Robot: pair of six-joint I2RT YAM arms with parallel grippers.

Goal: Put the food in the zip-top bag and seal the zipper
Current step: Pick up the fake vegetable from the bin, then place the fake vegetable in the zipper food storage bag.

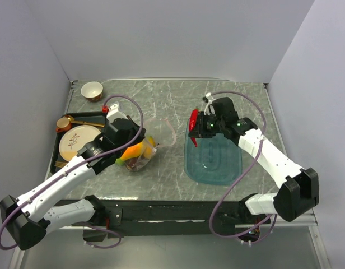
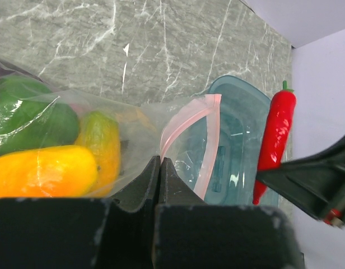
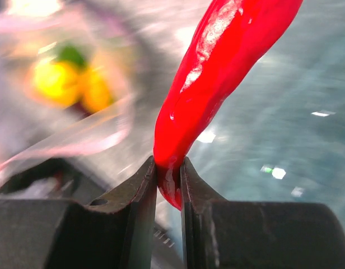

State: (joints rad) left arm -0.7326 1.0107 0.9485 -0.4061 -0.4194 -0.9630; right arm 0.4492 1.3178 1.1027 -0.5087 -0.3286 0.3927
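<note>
Tabletop lies open between zip-top bag and tray (plate leftward).

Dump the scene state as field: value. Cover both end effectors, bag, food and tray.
left end effector: shut, pinching the zip-top bag film near its mouth
right end effector: shut on the red chili, at its pointed end
chili location: held up over the teal tray, outside the bag
bag contents: orange-yellow mangoes, green piece behind them
zipper: open, not sealed
left of bag: patterned plate, small bowl farther back
</note>
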